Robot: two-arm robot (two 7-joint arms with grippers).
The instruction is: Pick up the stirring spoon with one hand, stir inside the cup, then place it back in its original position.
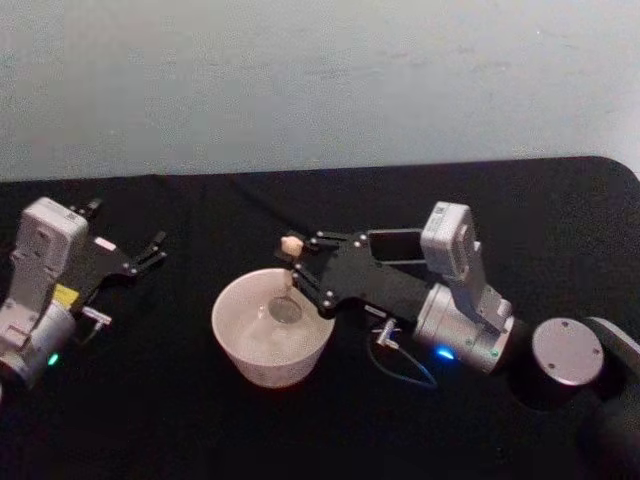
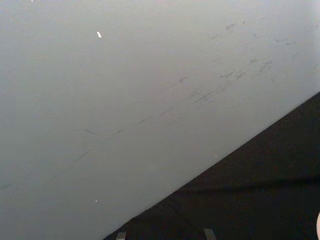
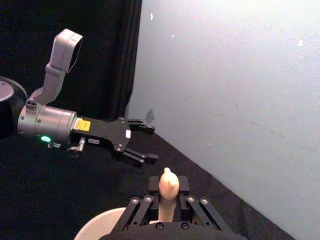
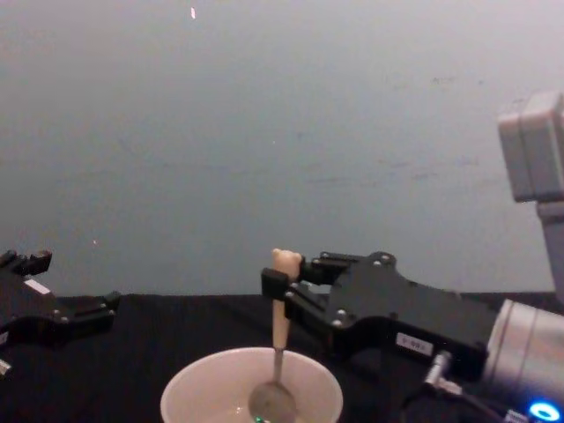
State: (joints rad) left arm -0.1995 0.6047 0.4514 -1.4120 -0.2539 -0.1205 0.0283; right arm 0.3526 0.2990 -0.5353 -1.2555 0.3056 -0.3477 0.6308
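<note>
Cream stirring spoon (image 4: 279, 328) stands bowl-down in the cup (image 1: 240, 350), its stem clenched in the jaws of the right gripper (image 1: 300, 266). The left gripper (image 3: 149, 137) idles well apart over the black tabletop (image 1: 150, 420), jaws spread.

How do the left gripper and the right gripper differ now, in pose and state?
The right gripper is shut on the stirring spoon; the left gripper is open and holds nothing. The right gripper is at the rim of the cup, with the spoon's bowl inside it; the left gripper is at the left side of the table, apart from the cup. Both are black and angular.
</note>
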